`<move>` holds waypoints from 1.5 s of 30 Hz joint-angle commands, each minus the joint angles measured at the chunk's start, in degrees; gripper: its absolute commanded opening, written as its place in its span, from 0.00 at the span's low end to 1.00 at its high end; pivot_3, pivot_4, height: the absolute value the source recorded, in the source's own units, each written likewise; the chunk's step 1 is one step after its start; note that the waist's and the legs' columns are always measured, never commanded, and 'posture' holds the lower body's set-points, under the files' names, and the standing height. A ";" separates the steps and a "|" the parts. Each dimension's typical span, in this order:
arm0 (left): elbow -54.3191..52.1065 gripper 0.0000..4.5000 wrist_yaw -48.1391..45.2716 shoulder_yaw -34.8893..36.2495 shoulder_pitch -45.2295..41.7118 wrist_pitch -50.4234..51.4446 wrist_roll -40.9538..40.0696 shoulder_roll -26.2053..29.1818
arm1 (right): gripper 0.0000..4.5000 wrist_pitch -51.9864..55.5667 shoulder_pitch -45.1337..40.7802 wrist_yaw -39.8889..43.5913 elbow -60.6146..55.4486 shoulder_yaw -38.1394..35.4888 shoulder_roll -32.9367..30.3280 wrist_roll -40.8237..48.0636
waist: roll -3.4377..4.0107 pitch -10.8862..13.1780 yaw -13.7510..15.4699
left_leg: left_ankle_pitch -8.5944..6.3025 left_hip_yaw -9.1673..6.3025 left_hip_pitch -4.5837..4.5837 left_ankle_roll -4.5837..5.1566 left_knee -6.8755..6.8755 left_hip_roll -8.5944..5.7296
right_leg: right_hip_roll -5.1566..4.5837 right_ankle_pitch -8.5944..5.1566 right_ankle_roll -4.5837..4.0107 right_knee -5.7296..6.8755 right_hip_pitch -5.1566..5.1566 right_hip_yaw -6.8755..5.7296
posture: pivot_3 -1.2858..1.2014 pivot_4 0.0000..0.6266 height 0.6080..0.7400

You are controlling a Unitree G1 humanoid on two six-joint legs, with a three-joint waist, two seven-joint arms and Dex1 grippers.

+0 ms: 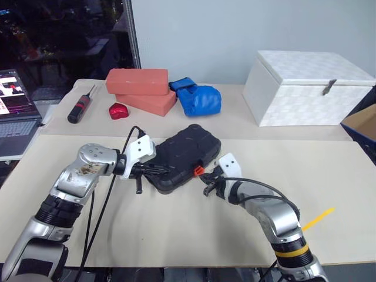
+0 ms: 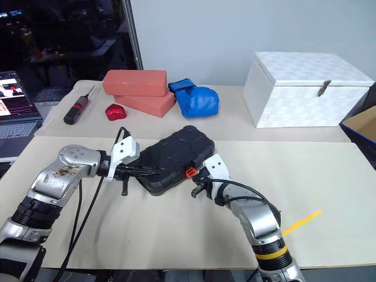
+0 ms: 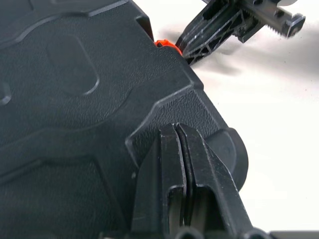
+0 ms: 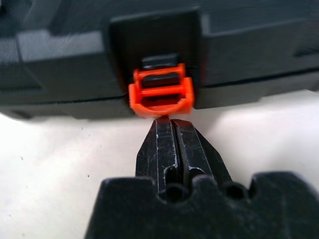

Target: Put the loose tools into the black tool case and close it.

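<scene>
Black tool case (image 1: 187,156), lid down, lies on the counter (image 1: 176,235) between the two pincers. Left pincer (image 3: 178,130): fingers clenched together w/ nothing between them, tips pressed on a lid corner of the case. Right pincer (image 4: 169,121): also clenched, empty, tips just below the orange latch (image 4: 161,93) on the case's front edge and touching its lower lip. Right pincer seen again from the left wrist cam, approx. at the latch. Beyond both pincers, well apart: black screwdriver w/ red marks (image 1: 80,105), small red object (image 1: 118,110), two stacked reddish blocks (image 1: 141,89), blue glove (image 1: 198,97), white box (image 1: 305,88). Loose tools can't be seen w/ the lid down.
</scene>
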 commanded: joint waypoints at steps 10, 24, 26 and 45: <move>1.86 0.02 0.40 -2.63 2.48 0.48 3.09 -0.66 | 0.00 2.52 0.63 -0.61 -8.57 -3.20 0.70 4.03 | 0.06 -0.05 0.05 | 0.00 0.00 0.03 0.00 -0.03 0.01 | 0.00 0.00 -0.01 -0.02 0.01 0.00 | 0.52 0.24 1.00; 2.48 0.02 1.06 -2.31 2.99 0.03 3.59 -0.63 | 0.00 3.68 3.40 -2.51 -5.91 1.05 -1.76 2.40 | 0.06 -0.15 0.02 | -0.02 0.00 0.12 -0.02 -0.05 -0.02 | -0.05 -0.01 -0.03 -0.10 0.07 -0.01 | 0.52 0.24 1.00; 2.54 0.02 1.18 -2.39 2.92 0.09 3.63 -0.79 | 0.00 3.02 2.24 -2.99 -3.64 1.24 0.11 2.28 | 0.05 -0.16 0.02 | -0.02 0.00 0.11 -0.02 -0.05 -0.02 | -0.05 -0.01 -0.03 -0.13 0.07 -0.01 | 0.52 0.24 1.00; 1.37 0.02 2.52 -2.41 4.08 1.20 3.21 -1.39 | 0.00 -15.25 1.62 -6.71 7.14 -3.49 12.36 1.89 | 0.07 -0.49 -0.20 | -0.25 0.00 0.19 -0.41 -0.10 -0.01 | -0.09 0.00 -0.04 -0.14 0.07 -0.02 | 0.52 0.24 1.00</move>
